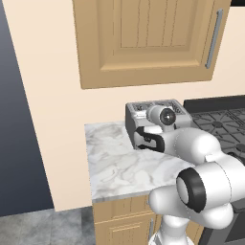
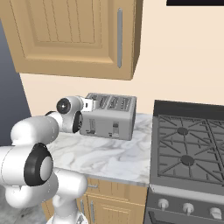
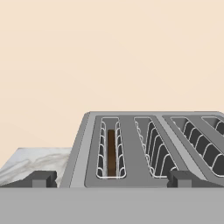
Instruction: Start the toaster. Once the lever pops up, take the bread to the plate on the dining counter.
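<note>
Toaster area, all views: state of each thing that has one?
toaster: upright on the marble counter, beside the stove.
bread: sunk in the toaster's end slot, on edge.
other slots: empty.
gripper: open, empty, at the toaster's end, fingertips wide apart.
wall cabinet: door shut.
lever: position too small to tell.

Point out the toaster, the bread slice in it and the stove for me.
toaster (image 2: 109,122): right base view, on its grey front face.
bread (image 3: 111,151): hand view, on the brown top edge down in the leftmost slot.
stove (image 2: 188,148): right base view, on its dark burner grate.
</note>
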You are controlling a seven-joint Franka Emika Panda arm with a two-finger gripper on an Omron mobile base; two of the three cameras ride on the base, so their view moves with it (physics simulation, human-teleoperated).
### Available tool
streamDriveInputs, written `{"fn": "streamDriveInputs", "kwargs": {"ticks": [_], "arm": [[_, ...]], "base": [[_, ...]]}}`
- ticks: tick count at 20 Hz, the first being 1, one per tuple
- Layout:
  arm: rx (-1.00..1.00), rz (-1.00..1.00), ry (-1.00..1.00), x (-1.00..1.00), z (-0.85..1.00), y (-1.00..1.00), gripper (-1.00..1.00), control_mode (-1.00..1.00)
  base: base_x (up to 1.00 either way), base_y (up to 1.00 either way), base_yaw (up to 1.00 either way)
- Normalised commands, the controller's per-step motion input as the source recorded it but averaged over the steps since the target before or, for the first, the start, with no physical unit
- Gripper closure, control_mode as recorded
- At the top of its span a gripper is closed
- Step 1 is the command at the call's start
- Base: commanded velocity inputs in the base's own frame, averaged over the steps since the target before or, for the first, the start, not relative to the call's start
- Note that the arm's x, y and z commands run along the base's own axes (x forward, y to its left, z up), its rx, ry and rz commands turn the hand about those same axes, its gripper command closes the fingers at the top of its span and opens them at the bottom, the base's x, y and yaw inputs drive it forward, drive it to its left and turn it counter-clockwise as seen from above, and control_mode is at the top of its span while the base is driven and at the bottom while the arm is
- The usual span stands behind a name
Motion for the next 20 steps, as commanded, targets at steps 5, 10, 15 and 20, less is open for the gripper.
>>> {"fn": "streamDriveInputs", "kwargs": {"ticks": [5, 10, 15, 20], "arm": [[0.00, 0.00, 0.00, 0.00, 0.00, 0.00, -1.00, -1.00], [0.00, 0.00, 0.00, 0.00, 0.00, 0.00, -1.00, -1.00], [0.00, 0.00, 0.00, 0.00, 0.00, 0.00, -1.00, -1.00], [0.00, 0.00, 0.00, 0.00, 0.00, 0.00, -1.00, -1.00]], "base": [[0.00, 0.00, 0.00], [0.00, 0.00, 0.00], [0.00, 0.00, 0.00], [0.00, 0.00, 0.00]]}}
